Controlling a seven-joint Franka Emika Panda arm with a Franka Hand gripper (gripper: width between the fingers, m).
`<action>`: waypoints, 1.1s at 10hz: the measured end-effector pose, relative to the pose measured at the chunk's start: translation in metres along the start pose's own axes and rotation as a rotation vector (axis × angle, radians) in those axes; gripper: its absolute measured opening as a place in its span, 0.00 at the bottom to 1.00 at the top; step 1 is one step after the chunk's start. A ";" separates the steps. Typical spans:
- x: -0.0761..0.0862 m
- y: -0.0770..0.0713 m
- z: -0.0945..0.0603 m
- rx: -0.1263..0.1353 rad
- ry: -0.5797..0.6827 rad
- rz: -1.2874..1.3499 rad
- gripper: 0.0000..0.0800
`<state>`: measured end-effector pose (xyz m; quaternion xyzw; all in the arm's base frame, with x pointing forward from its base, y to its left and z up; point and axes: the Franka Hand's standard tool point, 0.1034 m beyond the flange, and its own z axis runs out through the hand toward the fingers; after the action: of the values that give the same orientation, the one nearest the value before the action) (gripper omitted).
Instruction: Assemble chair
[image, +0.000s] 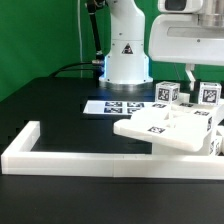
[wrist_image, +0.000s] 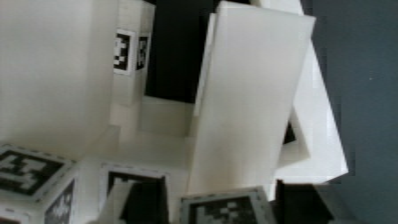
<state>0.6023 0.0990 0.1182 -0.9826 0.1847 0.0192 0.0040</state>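
Observation:
The chair is a cluster of matte white tagged parts at the exterior view's right. A flat slab (image: 160, 127) lies raised on other white parts, with two tagged blocks (image: 165, 92) (image: 208, 95) standing up behind it. My gripper (image: 190, 90) reaches down from above onto the right one of those blocks. In the wrist view, my dark fingers (wrist_image: 139, 200) close on either side of a white tagged chair part (wrist_image: 222, 208), so the gripper (wrist_image: 219, 205) is shut on it. Beyond it a long white bar (wrist_image: 249, 100) slants across more white parts. What the held part joins to is hidden.
A long low white border rail (image: 60, 155) runs along the front and turns back at the exterior view's left. The marker board (image: 118, 105) lies flat in front of the robot's white base (image: 125, 60). The table (image: 60, 105) is black.

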 end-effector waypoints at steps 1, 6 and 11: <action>0.000 0.000 0.000 0.000 0.000 0.001 0.36; 0.001 0.001 0.000 0.000 0.000 0.001 0.36; 0.001 0.002 0.000 0.000 0.000 0.003 0.81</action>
<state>0.6027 0.0971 0.1183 -0.9823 0.1862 0.0191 0.0040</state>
